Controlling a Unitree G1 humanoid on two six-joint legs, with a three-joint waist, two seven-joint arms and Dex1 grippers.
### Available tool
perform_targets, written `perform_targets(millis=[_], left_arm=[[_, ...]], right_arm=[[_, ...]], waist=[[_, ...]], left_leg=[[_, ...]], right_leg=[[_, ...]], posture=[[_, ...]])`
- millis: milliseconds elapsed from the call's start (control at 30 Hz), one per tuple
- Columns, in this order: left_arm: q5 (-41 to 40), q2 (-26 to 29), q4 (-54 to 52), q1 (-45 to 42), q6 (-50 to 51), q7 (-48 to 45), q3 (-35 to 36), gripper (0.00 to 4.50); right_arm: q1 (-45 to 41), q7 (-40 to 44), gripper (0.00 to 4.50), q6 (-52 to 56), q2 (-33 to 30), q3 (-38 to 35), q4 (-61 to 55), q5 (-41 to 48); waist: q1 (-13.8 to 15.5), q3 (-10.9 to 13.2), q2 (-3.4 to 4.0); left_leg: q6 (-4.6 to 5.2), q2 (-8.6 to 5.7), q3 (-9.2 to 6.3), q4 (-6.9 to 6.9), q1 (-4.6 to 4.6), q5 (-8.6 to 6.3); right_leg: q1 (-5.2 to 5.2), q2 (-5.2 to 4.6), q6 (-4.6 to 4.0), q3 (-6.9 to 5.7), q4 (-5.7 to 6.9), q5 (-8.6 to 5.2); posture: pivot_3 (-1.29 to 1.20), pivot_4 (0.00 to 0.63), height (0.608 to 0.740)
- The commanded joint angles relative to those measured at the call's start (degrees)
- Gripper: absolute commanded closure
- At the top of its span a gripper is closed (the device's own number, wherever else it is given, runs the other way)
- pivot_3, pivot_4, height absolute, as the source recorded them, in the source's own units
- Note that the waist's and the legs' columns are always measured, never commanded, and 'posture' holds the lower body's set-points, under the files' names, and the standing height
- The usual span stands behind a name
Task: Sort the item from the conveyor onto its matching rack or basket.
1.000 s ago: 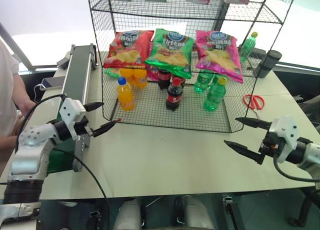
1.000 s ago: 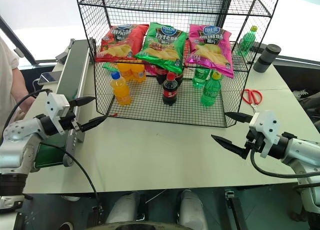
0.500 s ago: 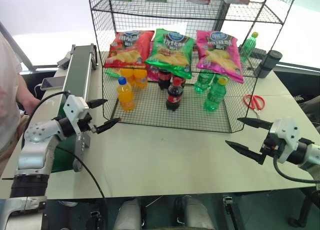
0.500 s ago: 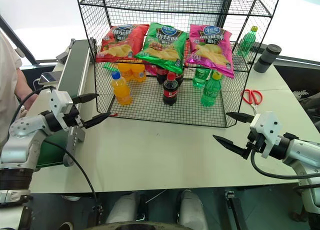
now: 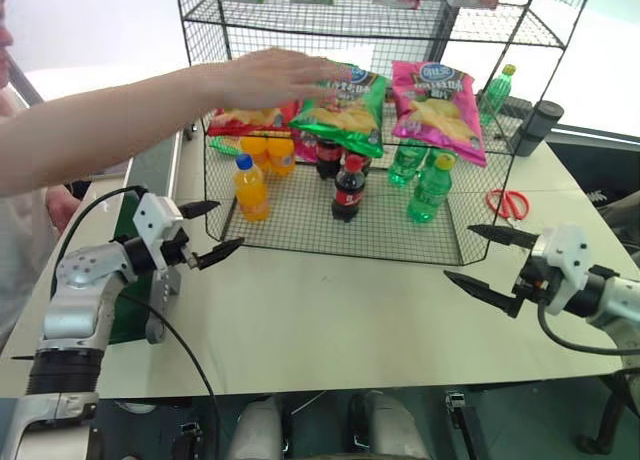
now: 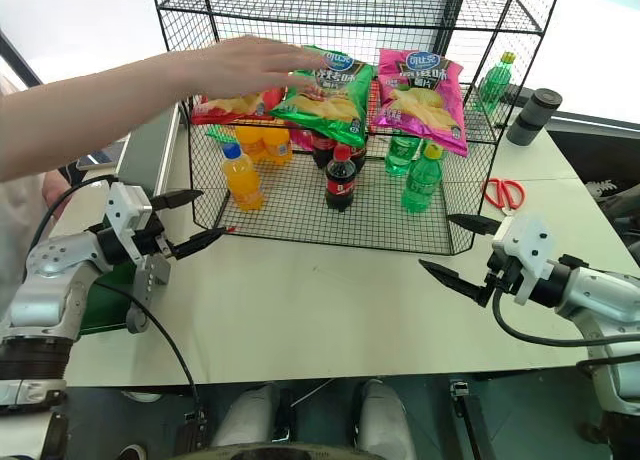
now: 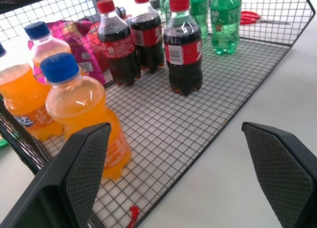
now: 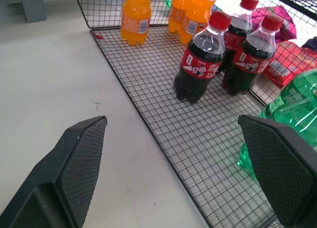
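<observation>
Conveyor [image 5: 150, 170] runs away behind the left gripper [image 5: 212, 228], its green belt and grey rails partly hidden by a person's arm [image 5: 110, 120] that reaches across above it, the hand [image 5: 275, 75] lying over the red chip bag [image 5: 245, 115] on the rack's slanted shelf. The left gripper hangs well above the white table [image 5: 330, 310] with its two black fingers spread wide and nothing between them, its tips close to the near left corner of the black wire rack [image 5: 330, 230]. Just ahead of those tips, inside the rack, stands an orange soda bottle [image 5: 250, 188], with more orange bottles behind it, and further to the gripper's right three cola bottles [image 5: 347, 188]. Above them the green chip bag [image 5: 345, 105] leans on the shelf, and beside it the pink chip bag [image 5: 438, 105], well ahead of the right gripper and to its left. Green soda bottles [image 5: 430, 190] stand below that bag. The right gripper [image 5: 488, 262] hovers over the table near the rack's near right corner, fingers likewise wide apart and empty. Red scissors [image 5: 508, 204] lie on the table just beyond it, and a dark cup [image 5: 538, 125] stands farther back.
</observation>
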Motion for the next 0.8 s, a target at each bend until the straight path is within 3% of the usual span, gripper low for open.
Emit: perform_targets(millis=[33, 567, 800], left_arm=[[0.50, -1.34, -2.91, 1.36, -1.38, 1.68, -0.16, 0.00], [1.22, -2.12, -5.47, 5.57, -2.97, 5.21, 0.84, 0.00], [1.15, -1.59, -5.89, 5.38, -2.34, 4.69, 0.43, 0.00]], right_arm=[[-2.89, -0.26, 0.08, 0.93, -1.14, -0.24, 0.31, 0.50], [-9.99, 1.81, 0.08, 2.00, -3.30, 3.57, 3.27, -1.34], [-8.24, 3.19, 0.08, -1.76, -2.16, 3.32, 5.82, -2.63]], waist=[[0.00, 0.00, 0.00], [-0.01, -0.02, -0.01], [0.00, -0.02, -0.01]], left_leg=[[0.00, 0.00, 0.00, 0.00, 0.00, 0.00], [0.00, 0.01, 0.00, 0.02, 0.00, 0.00], [0.00, 0.01, 0.00, 0.02, -0.01, 0.00]], right_leg=[[-0.01, 0.00, 0.00, 0.00, 0.00, 0.00], [-0.02, 0.00, -0.01, -0.01, 0.02, 0.00], [-0.01, 0.00, -0.01, -0.01, 0.02, 0.01]], posture=[[0.00, 0.150, 0.740], [0.00, 0.150, 0.740], [0.00, 0.150, 0.740]])
